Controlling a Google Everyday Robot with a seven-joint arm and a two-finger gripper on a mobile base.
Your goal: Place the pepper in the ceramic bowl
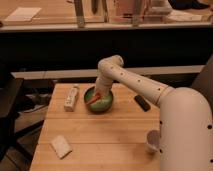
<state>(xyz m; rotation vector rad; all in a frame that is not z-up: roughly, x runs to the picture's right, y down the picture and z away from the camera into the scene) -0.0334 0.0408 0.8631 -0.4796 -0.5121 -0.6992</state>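
Note:
A green ceramic bowl (103,105) stands on the wooden table (100,140) near its far middle. An orange-red pepper (92,100) lies at the bowl's left inner side, tilted across the rim area. My gripper (98,94) reaches down into the bowl from the white arm (135,82) and sits right at the pepper's upper end. The arm comes in from the lower right and bends over the bowl.
A white rectangular packet (71,97) lies left of the bowl. A black flat object (142,102) lies to the bowl's right. A white sponge-like pad (61,146) sits at the front left. A white cup (152,141) stands at the front right by the arm's base.

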